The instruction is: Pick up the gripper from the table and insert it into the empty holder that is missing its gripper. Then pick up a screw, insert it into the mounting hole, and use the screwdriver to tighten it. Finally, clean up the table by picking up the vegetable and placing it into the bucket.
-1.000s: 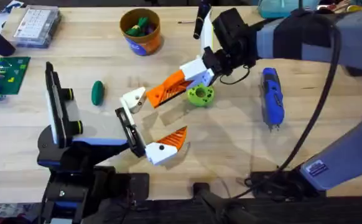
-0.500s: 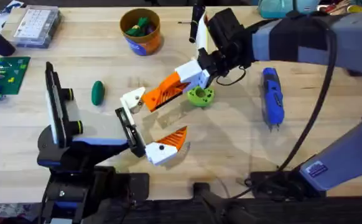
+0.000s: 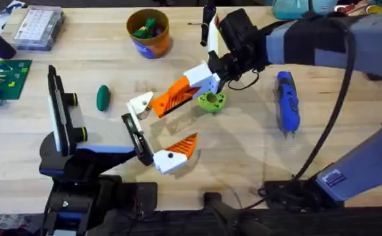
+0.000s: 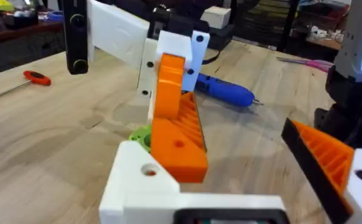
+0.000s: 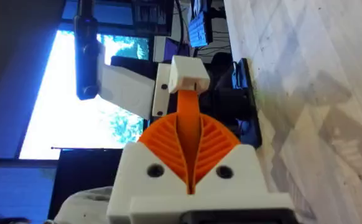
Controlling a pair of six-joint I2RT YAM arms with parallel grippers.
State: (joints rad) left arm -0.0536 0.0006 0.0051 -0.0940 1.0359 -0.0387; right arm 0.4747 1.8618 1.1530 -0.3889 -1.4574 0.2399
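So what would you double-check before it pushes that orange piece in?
1. Orange gripper clamped in the right end effector: ok.
2. Gripper lined up with the bare white holder: cannot tell; they touch or overlap.
3. Gripper fully seated: cannot tell.
4. Blue screwdriver lying free on the table: ok.
5. Vegetable in the bucket: not ok, it lies on the table.

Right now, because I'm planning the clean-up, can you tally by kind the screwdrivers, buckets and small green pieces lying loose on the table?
screwdrivers: 2, the blue screwdriver and the red-handled screwdriver
bucket: 1
small green pieces: 2, the dark oval vegetable and the lime disc
total: 5
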